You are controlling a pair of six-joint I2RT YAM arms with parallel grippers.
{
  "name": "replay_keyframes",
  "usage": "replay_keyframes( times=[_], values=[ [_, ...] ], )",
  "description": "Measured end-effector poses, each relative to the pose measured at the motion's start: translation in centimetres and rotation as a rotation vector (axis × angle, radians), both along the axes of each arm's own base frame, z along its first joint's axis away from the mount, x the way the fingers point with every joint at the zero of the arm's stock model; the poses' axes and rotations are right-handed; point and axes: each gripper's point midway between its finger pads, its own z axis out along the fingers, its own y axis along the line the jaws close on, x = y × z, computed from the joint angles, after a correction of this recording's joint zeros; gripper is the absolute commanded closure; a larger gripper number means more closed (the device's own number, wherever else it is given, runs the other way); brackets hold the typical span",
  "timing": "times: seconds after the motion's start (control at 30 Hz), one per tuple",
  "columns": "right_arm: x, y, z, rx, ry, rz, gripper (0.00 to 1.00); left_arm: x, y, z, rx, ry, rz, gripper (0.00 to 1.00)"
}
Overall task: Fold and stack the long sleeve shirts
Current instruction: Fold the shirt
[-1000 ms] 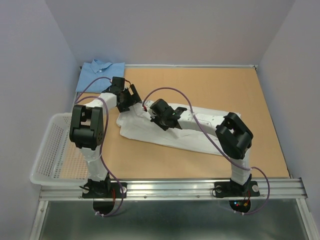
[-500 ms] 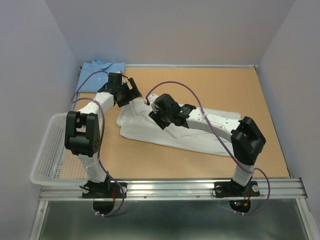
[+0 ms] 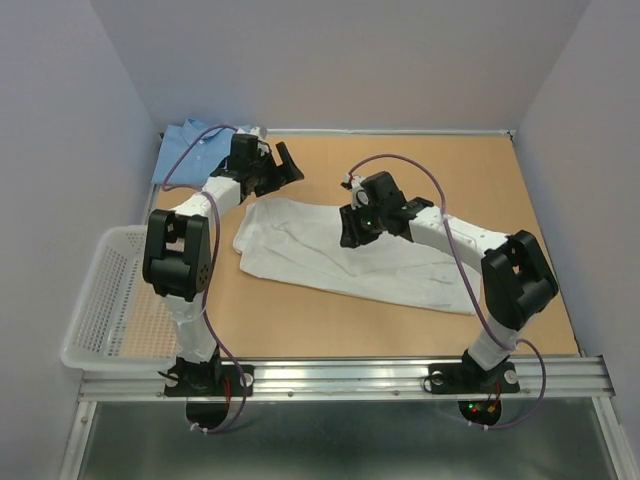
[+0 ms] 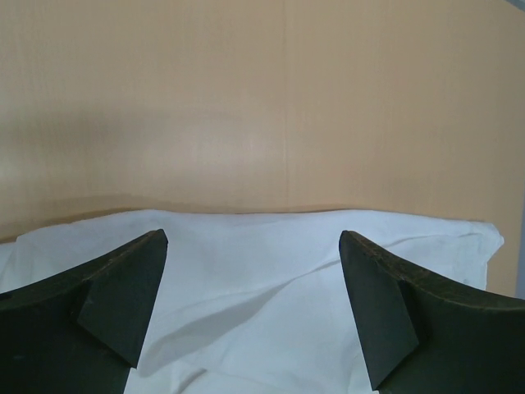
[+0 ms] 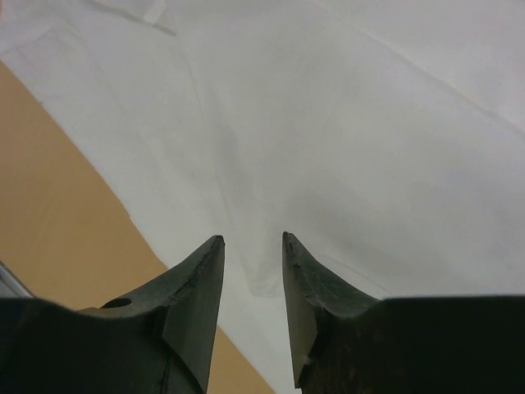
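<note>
**Two robot arms poised over a half-folded white shirt on a wooden table**

A pale wooden table point(image 3: 500, 170) fills the scene. Across its middle lies the white shirt point(image 3: 300, 245), flattened into a long, wrinkled band that runs from the left-centre towards the near right. A white mesh basket point(image 3: 95, 320) sits at the table's near left edge, well apart from the shirt. In the far left corner rests the blue shirt point(image 3: 190, 145), folded small with its collar showing.

The left gripper point(image 3: 280, 160) hangs above the bare wood just past the white shirt's far left end, its jaws spread wide and holding nothing. The right gripper point(image 3: 352, 230) hovers over the middle of the white shirt with its jaws only a narrow gap apart. No cloth is caught between them.

The shirt looks light, soft and limp. It would likely sag and droop wherever it is unsupported, and slide easily on the smooth wood. The best hold is probably a pinch at an outer edge or corner, with one gripper at each end so the fold carries over evenly.
</note>
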Motion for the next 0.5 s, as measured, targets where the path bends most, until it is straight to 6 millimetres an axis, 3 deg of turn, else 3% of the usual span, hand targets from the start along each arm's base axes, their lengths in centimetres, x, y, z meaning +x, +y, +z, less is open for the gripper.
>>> replay_keyframes(
  times=[0.23,0.33,0.5],
  values=[
    [-0.1,1.5,-1.1,0.133,0.095,0.021,0.62,0.6,-0.6,-3.3,0.004,0.049,-0.02,0.02],
    [-0.2,1.6,-3.1,0.166,0.157,0.018,0.63,0.8,-0.3,-4.0,0.007,0.057,-0.013,0.02],
    [-1.1,-0.6,-6.9,0.173,0.272,-0.04,0.64,1.1,1.5,-6.1,0.019,0.084,0.022,0.02]
  ],
)
